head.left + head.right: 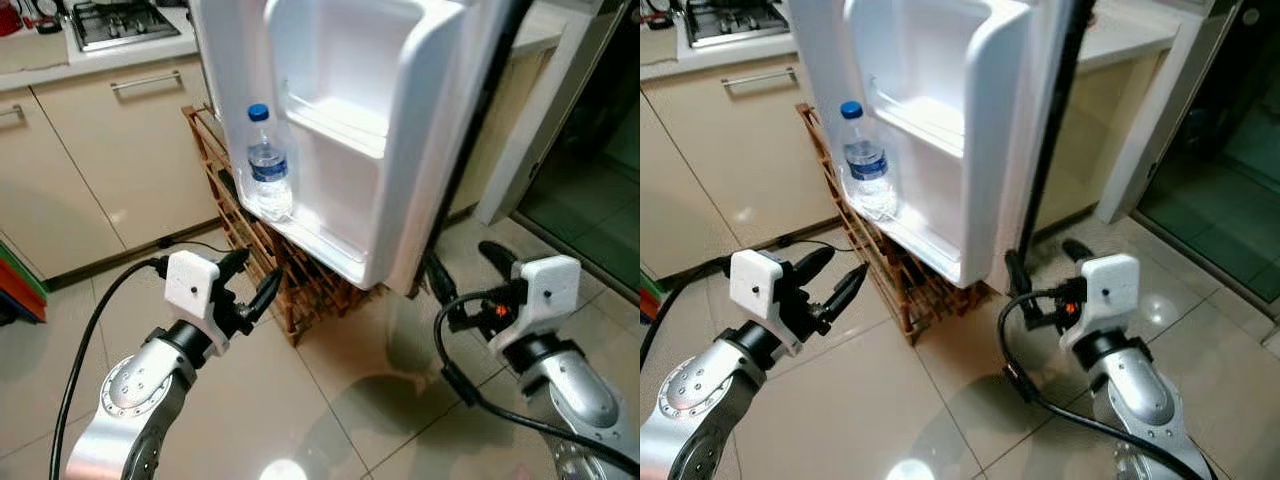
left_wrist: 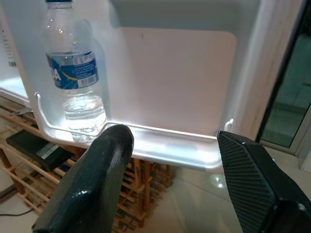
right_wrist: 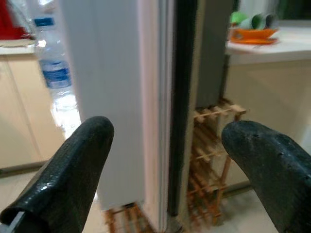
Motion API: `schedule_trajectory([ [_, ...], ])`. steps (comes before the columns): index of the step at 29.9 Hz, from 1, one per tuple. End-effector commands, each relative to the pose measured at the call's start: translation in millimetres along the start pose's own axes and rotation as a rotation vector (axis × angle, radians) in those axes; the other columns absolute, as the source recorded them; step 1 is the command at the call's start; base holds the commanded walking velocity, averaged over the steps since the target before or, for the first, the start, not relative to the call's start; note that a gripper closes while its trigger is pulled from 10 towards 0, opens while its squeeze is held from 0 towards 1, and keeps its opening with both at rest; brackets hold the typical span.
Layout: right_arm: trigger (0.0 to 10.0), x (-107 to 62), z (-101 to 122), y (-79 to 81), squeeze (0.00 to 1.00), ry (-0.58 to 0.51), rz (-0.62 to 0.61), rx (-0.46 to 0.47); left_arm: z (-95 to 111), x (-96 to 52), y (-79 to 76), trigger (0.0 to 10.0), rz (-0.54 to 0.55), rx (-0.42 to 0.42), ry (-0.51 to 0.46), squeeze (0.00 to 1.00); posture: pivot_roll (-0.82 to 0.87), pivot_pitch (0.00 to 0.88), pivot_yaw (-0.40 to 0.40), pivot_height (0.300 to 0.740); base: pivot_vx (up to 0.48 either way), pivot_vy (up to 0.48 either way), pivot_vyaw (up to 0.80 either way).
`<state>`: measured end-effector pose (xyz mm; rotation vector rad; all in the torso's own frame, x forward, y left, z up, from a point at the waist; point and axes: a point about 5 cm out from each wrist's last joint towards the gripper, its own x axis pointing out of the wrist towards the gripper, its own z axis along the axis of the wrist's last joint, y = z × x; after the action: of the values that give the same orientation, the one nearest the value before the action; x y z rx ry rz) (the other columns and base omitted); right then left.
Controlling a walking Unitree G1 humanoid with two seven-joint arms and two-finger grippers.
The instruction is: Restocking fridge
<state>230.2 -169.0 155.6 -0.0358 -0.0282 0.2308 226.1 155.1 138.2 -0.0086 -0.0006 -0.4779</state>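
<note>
A clear water bottle point(image 1: 268, 160) with a blue cap and blue label stands upright at one end of the lowest shelf point(image 2: 160, 143) of the open white fridge door point(image 1: 420, 150). My left gripper point(image 1: 250, 280) hovers open just below and in front of that shelf, holding nothing. In the left wrist view the bottle point(image 2: 75, 73) stands beyond one finger point(image 2: 92, 184), and the rest of the shelf is bare. My right gripper point(image 1: 465, 262) is open and empty beside the door's outer edge point(image 3: 155, 97), level with the door's lower part.
A wooden rack point(image 1: 270, 270) stands under the door, close to my left gripper. Beige cabinets point(image 1: 110, 160) and a stove top point(image 1: 120, 22) line the back left. A glass door point(image 1: 600, 190) is at the right. Glossy tiled floor point(image 1: 330, 410) lies in front.
</note>
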Motion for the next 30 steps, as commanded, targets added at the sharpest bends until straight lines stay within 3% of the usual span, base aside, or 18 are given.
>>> schedule_trajectory([
  [1,10.0,6.1,-4.1,-4.3,0.00,0.032,-0.059,-0.011,-3.9,-3.6,6.4,10.0,0.034,0.010,0.016,0.00,0.08,0.000,0.034,0.740,0.000,0.000,0.00],
  [9,10.0,36.8,-11.3,-42.5,0.00,0.112,-0.337,-0.122,-11.4,-3.6,6.7,10.0,0.010,0.042,0.049,0.00,0.10,0.011,0.030,0.740,0.000,0.000,0.00],
  [13,10.0,54.2,-5.8,-59.3,0.00,0.106,-0.442,-0.166,-19.7,-6.3,8.0,10.0,-0.017,0.083,0.122,0.00,0.10,0.012,0.028,0.740,0.000,0.000,0.00],
  [16,10.0,66.9,-4.6,-70.4,0.00,0.110,-0.511,-0.184,-34.7,-12.5,5.1,10.0,-0.092,0.142,0.237,0.00,0.11,0.012,0.027,0.740,0.000,0.000,0.00],
  [18,10.0,74.1,-5.5,-74.1,0.00,0.119,-0.535,-0.192,-39.5,-14.5,2.8,10.0,-0.142,0.146,0.264,0.00,0.11,0.010,0.030,0.740,0.000,0.000,0.00],
  [24,10.0,95.6,-3.5,-70.1,0.00,0.114,-0.505,-0.160,-43.5,-15.3,3.2,10.0,-0.172,0.130,0.263,0.00,0.11,0.009,0.032,0.740,0.000,0.000,0.00],
  [25,10.0,103.2,-0.9,-63.0,0.00,0.093,-0.449,-0.134,-46.6,-17.2,4.8,10.0,-0.174,0.130,0.272,0.00,0.11,0.009,0.032,0.740,0.000,0.000,0.00],
  [30,10.0,108.6,1.3,-43.4,0.00,0.050,-0.277,-0.068,-57.5,-27.0,6.0,10.0,-0.203,0.117,0.304,0.00,0.12,0.009,0.031,0.740,0.000,0.000,0.00],
])
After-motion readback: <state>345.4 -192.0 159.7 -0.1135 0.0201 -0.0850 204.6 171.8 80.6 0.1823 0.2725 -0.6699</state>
